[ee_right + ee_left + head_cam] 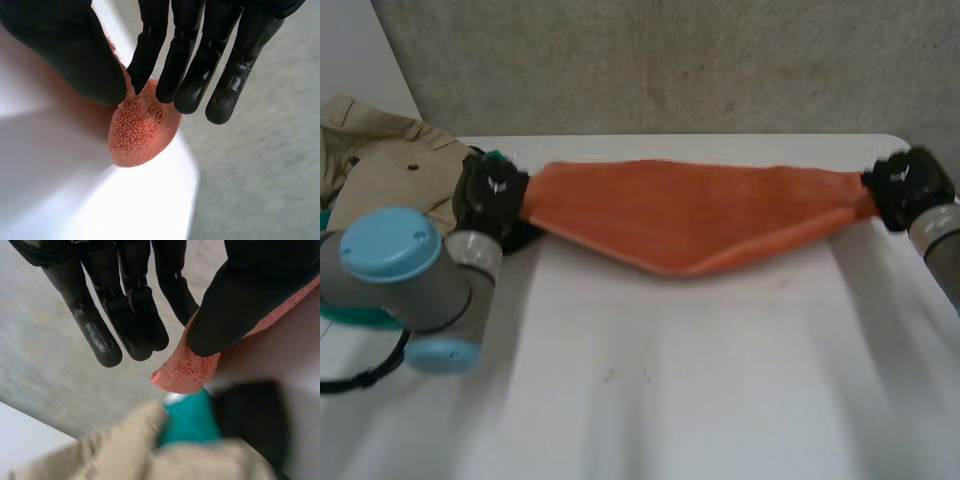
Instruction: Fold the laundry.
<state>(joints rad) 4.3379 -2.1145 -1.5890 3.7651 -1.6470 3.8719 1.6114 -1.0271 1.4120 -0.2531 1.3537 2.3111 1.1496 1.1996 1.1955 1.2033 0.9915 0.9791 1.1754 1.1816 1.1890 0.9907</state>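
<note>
Two corners of the orange towel (690,215) are held, one in each hand. It spans the far edge of the white table (670,390) almost from corner to corner, its middle sagging toward the tabletop; whether the low fold touches the surface I cannot tell. The left hand (250,295) pinches its corner between thumb and a finger, the other fingers straight and clear of the cloth, and only the tip of the terry pokes out beyond the thumb. The right hand (65,50), by the far right corner of the table, grips likewise, thumb pressed toward a finger with a small rounded nub of towel showing past them. Both grasps look shallow to me, so a hard pull to tighten the span, or a quick swing to lay the fold, could draw a corner out and drop that end. A beige garment (380,160) and a teal cloth (190,417) lie just beside the left hand at the far left corner, and a low sweep there might snag them. The right end sits close to the table's edge, where a slipped corner would likely fall off.
</note>
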